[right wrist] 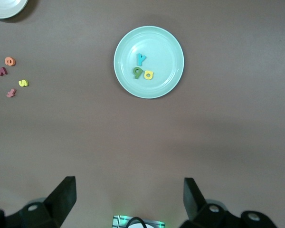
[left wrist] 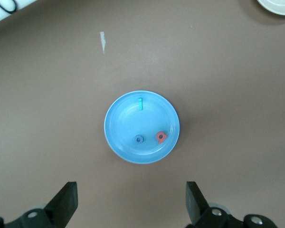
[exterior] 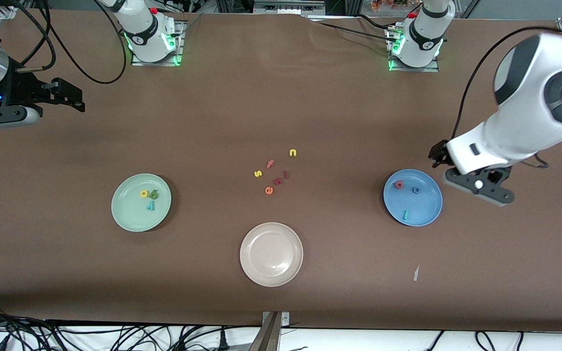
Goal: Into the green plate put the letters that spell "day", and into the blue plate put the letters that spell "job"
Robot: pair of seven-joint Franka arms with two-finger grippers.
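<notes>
The green plate (exterior: 130, 214) (right wrist: 166, 52) holds the yellow a (exterior: 144, 193) (right wrist: 148, 74), the olive-green d (exterior: 153, 195) (right wrist: 137, 72) and the teal y (exterior: 150, 205) (right wrist: 141, 59). In the blue plate (exterior: 427, 207) (left wrist: 123, 128) lie the red-pink b (exterior: 398, 184) (left wrist: 161, 137), the blue o (exterior: 415, 190) (left wrist: 139, 139) and the teal j (exterior: 406, 214) (left wrist: 140, 103). My left gripper (exterior: 473, 179) (left wrist: 131, 204) hangs open and empty in the air just beside the blue plate, toward the left arm's end of the table. My right gripper (exterior: 69, 97) (right wrist: 129, 202) is open and empty, high over the right arm's end.
Loose letters lie mid-table between the plates: yellow n (exterior: 292, 152), pink f (exterior: 270, 164), yellow m (exterior: 258, 173) (right wrist: 23, 83), orange e (exterior: 269, 190) (right wrist: 9, 61) and two dark red ones. A beige plate (exterior: 271, 273) sits nearer the front camera. A white scrap (exterior: 415, 273) lies near the blue plate.
</notes>
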